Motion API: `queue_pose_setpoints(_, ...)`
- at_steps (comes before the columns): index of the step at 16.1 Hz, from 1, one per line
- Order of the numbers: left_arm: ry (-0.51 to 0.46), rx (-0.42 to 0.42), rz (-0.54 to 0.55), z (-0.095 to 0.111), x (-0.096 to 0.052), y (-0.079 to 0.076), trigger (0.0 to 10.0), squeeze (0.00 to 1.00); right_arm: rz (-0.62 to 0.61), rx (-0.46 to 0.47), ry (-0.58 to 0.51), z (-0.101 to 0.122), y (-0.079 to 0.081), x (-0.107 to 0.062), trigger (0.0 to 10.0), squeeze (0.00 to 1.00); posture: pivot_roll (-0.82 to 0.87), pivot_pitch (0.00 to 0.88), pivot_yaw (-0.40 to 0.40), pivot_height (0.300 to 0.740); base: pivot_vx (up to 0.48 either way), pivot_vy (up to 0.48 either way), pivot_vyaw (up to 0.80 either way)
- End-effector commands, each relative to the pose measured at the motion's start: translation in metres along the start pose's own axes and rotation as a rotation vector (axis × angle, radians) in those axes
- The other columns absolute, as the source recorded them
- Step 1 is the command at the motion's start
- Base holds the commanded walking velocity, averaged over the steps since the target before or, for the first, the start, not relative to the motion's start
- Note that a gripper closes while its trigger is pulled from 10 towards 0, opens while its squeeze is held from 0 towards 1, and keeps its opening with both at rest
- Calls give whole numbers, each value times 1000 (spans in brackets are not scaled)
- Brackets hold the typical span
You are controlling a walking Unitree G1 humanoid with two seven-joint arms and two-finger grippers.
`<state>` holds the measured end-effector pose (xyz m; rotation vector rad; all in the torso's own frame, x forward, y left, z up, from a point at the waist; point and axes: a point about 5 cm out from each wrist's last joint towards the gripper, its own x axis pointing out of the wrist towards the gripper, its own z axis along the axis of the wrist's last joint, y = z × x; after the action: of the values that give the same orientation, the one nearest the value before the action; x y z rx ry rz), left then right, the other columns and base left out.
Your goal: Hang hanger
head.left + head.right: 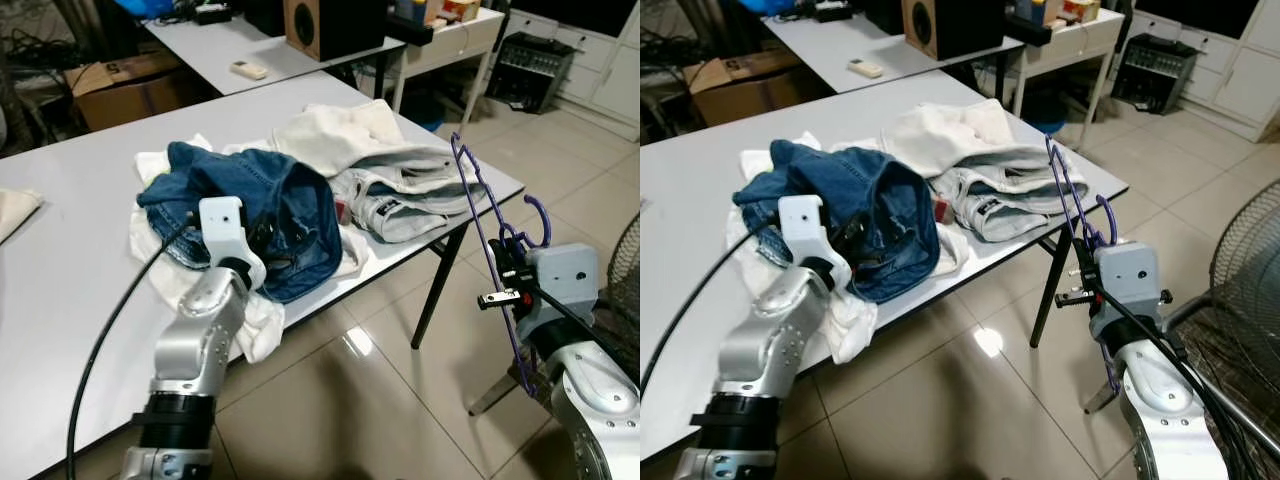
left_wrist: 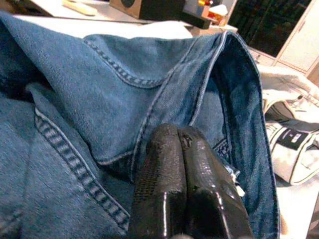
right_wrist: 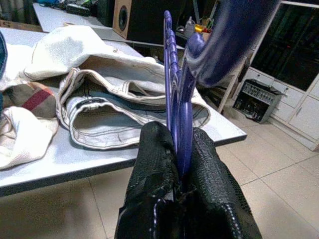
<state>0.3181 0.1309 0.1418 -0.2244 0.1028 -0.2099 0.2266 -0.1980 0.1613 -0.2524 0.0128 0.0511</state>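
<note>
The right gripper [image 3: 182, 149] is pinched tight on the purple hanger [image 1: 482, 215], held upright off the table's [image 1: 60, 290] right edge, its long axis rising from the fingers. The left gripper [image 2: 184, 164], fingers pressed together with nothing between them, moves over the blue jeans [image 1: 260, 205] in the clothes pile. I see no rail, so the right arm carries.

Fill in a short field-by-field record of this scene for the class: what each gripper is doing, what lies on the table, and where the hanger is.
right gripper: fingers shut on the purple hanger, held upright beside the table edge, over the floor
left gripper: fingers closed, moving over the blue jeans
table: white, holds a pile of clothes
other clothes: light jeans, white garment
hanger status: not yet hung
</note>
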Motion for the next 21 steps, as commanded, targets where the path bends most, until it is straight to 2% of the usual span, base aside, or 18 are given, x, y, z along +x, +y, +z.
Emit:
queue_pose_setpoints(1,-12,0,5,4,-3,6,0,0,-7,-6,-14,2,0,3,10000,0,-207,13,47,740,0,0,0)
queue_pose_setpoints(5,-25,22,3,10,-4,12,0,0,-5,-3,-14,1,2,4,10000,0,-202,11,48,740,0,0,0)
queue_pose_setpoints(6,-41,210,-31,12,-8,9,78,0,-7,-3,-13,1,1,4,10000,0,-202,11,48,740,0,0,0)
queue_pose_setpoints(7,-50,341,-51,13,-10,8,2863,0,-8,-2,-13,1,1,3,10000,0,-202,11,48,740,0,0,0)
queue_pose_setpoints(8,-64,458,-150,7,-19,0,10000,365,-10,-1,-11,0,1,3,10000,0,-201,16,52,740,0,0,0)
queue_pose_setpoints(9,-60,464,-213,1,-26,-6,10000,1000,-10,-1,-9,0,1,2,10000,0,-202,19,52,740,0,0,0)
queue_pose_setpoints(10,-40,483,-248,-5,-30,-9,10000,1000,-10,-1,-8,0,2,2,10000,0,-202,19,52,740,0,0,0)
queue_pose_setpoints(13,-13,483,-246,-15,-30,-15,10000,1000,-3,-3,-8,0,2,3,10000,0,-202,22,46,740,0,0,0)
queue_pose_setpoints(14,24,505,-195,-23,-25,-13,10000,1000,-4,-6,-10,0,2,3,10000,0,-205,22,47,740,0,0,0)
queue_pose_setpoints(17,61,519,-150,-29,-15,-13,10000,1000,-6,-12,-13,2,0,3,10000,0,-220,20,46,740,0,0,0)
queue_pose_setpoints(20,107,538,-52,-32,-9,-8,10000,1000,-9,-17,-15,2,-2,3,10000,0,-225,19,46,740,0,0,0)
queue_pose_setpoints(21,107,502,-27,-31,-6,-9,10000,1000,-10,-18,-15,3,-2,3,10000,0,-222,18,43,740,0,0,0)
